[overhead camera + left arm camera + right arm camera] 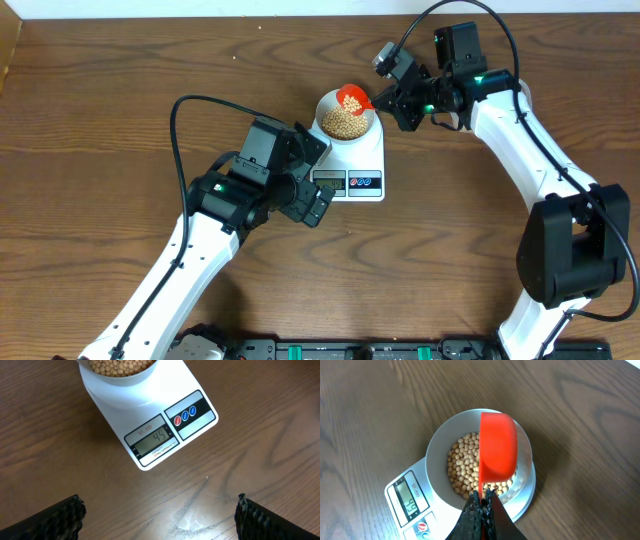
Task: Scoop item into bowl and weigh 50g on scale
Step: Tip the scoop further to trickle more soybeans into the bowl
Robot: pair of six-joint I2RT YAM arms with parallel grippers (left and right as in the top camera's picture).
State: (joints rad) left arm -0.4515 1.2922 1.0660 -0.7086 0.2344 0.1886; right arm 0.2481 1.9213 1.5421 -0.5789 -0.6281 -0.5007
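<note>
The white scale [360, 160] stands mid-table with the pale bowl [327, 106] on it, holding tan beans [343, 122]. Its display [155, 441] reads 45 in the left wrist view. My right gripper [395, 95] is shut on the handle of a red scoop [352, 99], held tipped over the bowl's far rim. In the right wrist view the scoop [497, 450] hangs over the beans [462, 460] in the bowl [437, 447], with the gripper [482, 505] shut below it. My left gripper [160, 517] is open and empty, above the scale's left edge.
Bare wooden table all round the scale. The left arm [235, 195] lies in front left of the scale and the right arm [520, 130] reaches in from the right. A dark rail runs along the front edge [350, 350].
</note>
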